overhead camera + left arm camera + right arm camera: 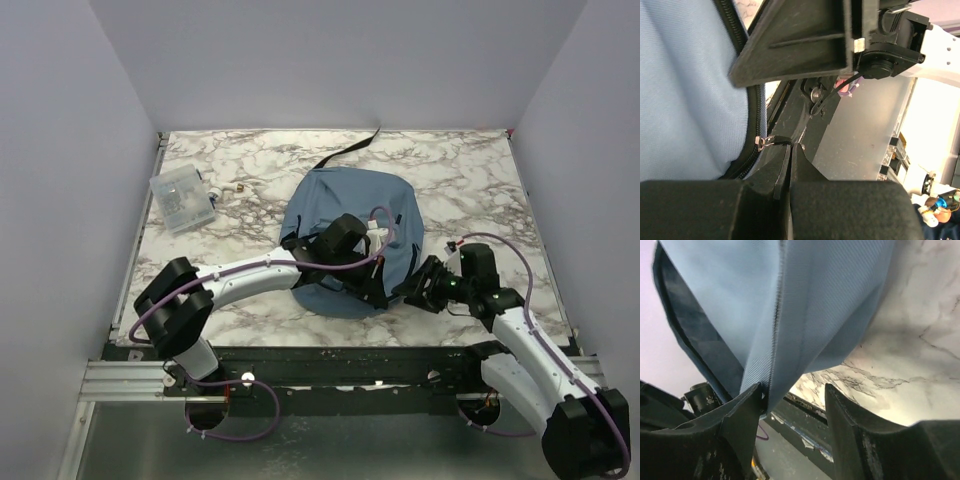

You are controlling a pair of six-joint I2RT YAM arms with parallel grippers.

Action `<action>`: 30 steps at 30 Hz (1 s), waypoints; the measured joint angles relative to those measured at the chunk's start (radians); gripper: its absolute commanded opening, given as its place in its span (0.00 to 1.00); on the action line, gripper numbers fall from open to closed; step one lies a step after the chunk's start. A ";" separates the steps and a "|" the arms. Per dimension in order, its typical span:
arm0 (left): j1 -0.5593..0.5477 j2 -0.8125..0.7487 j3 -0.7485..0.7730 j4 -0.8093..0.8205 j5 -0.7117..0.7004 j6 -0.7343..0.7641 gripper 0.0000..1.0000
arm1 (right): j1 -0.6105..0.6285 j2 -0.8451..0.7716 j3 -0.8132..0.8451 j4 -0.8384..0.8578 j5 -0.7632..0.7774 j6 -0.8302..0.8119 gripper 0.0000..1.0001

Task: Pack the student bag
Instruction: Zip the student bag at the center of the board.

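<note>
The student bag (pixel 345 225), dusty blue with black zippers, lies on the marble table (pixel 470 170) between my two arms. My left gripper (pixel 377 290) is at the bag's near edge. In the left wrist view the left gripper (pixel 791 146) is shut on the black zipper pull (pixel 777 141), beside the blue fabric (pixel 685 100) and the zipper track (pixel 756 115). My right gripper (pixel 405 292) is just to the right of it. In the right wrist view the right gripper (pixel 794 392) stands open. A seam of the lifted bag (pixel 830 300) touches its left finger (pixel 742 415), with nothing pinched.
A clear plastic box (pixel 182 200) and small white items (pixel 225 190) lie at the table's left rear. A black strap (pixel 350 148) trails behind the bag. Grey walls close in three sides. The right arm's black housing (pixel 805 40) hangs close above the left fingers.
</note>
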 measured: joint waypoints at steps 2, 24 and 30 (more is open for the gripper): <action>-0.010 0.008 0.003 0.004 0.000 -0.004 0.00 | 0.023 0.036 -0.008 0.011 0.001 0.018 0.51; 0.230 -0.275 -0.352 -0.108 -0.267 0.086 0.00 | 0.056 0.041 0.161 -0.152 0.533 0.152 0.03; 0.167 -0.233 -0.339 0.007 -0.133 0.025 0.00 | 0.051 0.098 0.270 -0.198 0.661 0.064 0.38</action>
